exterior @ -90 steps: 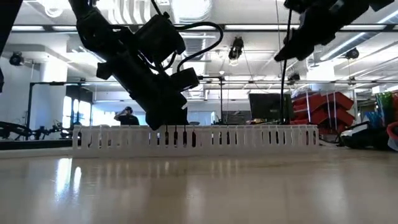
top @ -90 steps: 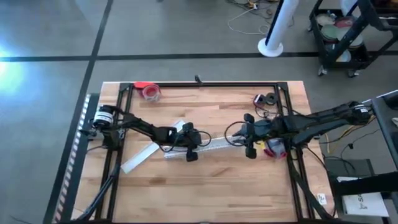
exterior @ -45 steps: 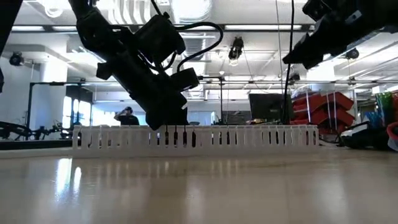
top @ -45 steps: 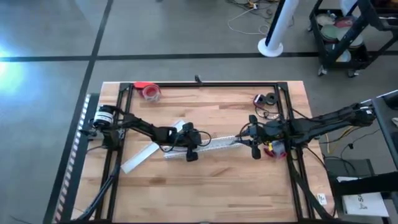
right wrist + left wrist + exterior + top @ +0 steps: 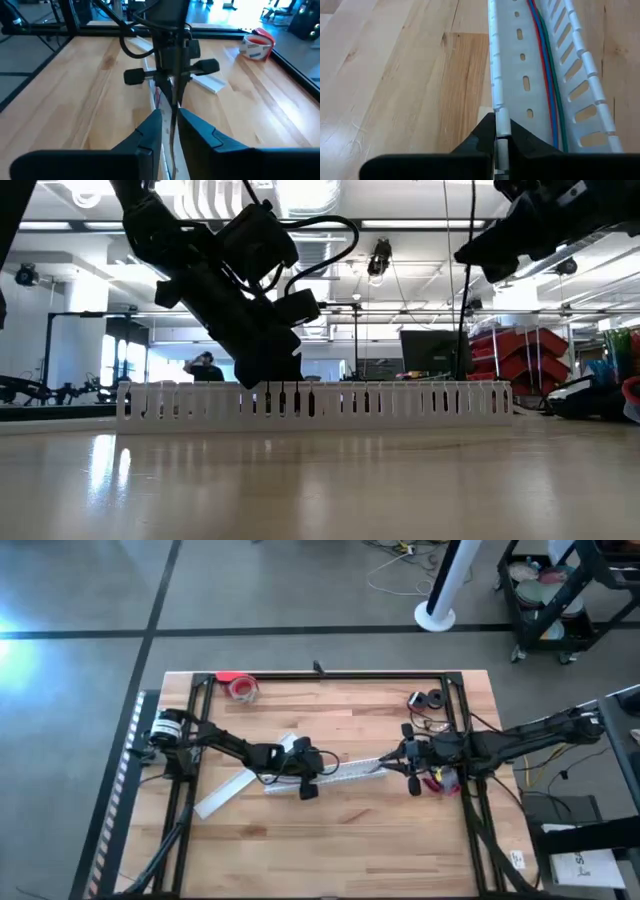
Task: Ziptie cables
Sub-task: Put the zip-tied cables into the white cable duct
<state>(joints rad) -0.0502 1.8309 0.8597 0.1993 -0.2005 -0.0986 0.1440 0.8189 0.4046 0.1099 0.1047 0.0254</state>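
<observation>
Nothing here can be read: no word, number, brand or sign shows clearly in any of the views. The red-and-white tape roll [image 5: 256, 44] at the upper right of the right wrist view carries a pale band with marks too blurred to make out, and the white sheet [image 5: 585, 865] at the lower right of the high view has dark print too small to tell.
</observation>
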